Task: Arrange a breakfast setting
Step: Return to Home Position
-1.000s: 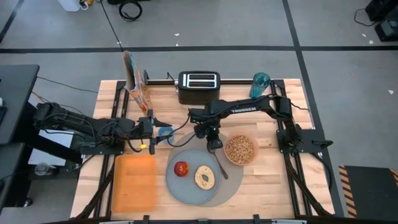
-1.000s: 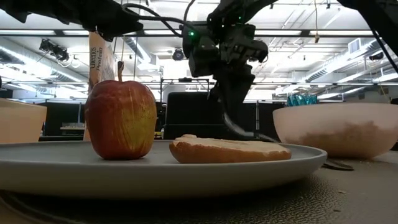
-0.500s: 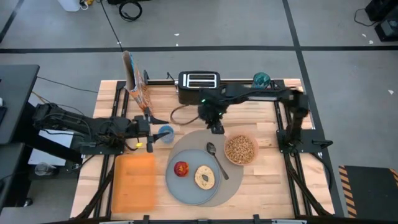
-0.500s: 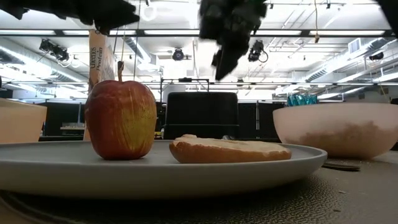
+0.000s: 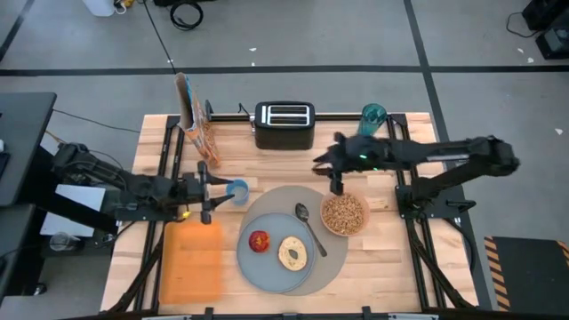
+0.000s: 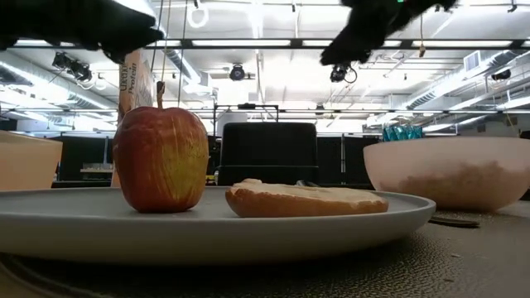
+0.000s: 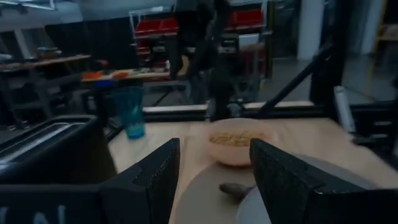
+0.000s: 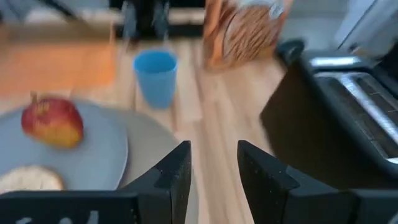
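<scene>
Risk: right claw (image 5: 336,184), spread, empty, hangs near bowl (image 5: 343,214); low swing home could clip it. Left claw (image 5: 214,190), spread, beside cup (image 5: 237,189): nudge risk.

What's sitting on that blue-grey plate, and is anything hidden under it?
A red apple stands on the blue-grey plate, with a bagel lying flat beside it. The plate rests on a round grey mat; anything else beneath the plate is covered.
</scene>
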{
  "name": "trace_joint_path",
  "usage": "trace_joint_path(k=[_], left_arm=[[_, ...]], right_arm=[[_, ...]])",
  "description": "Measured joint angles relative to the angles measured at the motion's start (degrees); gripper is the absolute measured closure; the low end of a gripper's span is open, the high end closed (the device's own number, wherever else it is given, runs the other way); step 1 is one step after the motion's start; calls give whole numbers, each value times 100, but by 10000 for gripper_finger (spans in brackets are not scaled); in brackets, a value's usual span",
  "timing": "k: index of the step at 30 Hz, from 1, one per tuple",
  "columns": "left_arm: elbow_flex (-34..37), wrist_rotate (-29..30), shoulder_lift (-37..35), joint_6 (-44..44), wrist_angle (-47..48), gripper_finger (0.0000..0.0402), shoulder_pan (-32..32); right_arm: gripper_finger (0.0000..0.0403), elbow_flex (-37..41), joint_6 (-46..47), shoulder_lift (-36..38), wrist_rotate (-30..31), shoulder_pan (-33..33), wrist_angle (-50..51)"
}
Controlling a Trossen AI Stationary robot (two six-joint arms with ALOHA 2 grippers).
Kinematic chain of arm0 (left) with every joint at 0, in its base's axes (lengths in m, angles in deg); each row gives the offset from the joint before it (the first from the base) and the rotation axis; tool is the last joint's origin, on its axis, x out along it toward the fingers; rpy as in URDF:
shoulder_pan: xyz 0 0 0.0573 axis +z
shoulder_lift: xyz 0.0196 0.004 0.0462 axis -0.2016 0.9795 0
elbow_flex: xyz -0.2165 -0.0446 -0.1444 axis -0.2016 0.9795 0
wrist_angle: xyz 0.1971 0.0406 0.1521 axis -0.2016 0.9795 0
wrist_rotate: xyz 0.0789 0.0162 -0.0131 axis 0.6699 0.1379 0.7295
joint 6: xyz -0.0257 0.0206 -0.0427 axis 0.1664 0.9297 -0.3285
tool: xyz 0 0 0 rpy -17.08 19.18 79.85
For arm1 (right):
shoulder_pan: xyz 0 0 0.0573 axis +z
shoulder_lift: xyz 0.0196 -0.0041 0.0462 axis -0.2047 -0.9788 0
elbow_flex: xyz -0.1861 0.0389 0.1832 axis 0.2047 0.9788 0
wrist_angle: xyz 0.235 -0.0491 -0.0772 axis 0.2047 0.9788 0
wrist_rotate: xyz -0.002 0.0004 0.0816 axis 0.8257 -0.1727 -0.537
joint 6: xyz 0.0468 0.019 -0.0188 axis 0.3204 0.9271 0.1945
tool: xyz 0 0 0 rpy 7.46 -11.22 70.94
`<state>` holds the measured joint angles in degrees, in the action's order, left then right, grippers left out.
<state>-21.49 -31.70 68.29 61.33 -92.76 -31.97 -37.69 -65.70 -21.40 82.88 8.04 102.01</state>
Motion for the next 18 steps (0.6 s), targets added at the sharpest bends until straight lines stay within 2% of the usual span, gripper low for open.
trace_joint_path(k=[3,9,13,18], left_arm=[[382,-173,-218,-125,-263,198,-143],[778,-963,-538,-147,-649,198,-236],[850,-1035,-576,9,-857,198,-91],[948,-1034,-581,235,-1154,198,386]], right_arm=[[266,829,178,626,321,329,-896],[266,2091,136,1571,621,793,-2096],[266,2826,-139,2194,617,833,-2872],[266,3654,-172,3040,615,709,-3478]])
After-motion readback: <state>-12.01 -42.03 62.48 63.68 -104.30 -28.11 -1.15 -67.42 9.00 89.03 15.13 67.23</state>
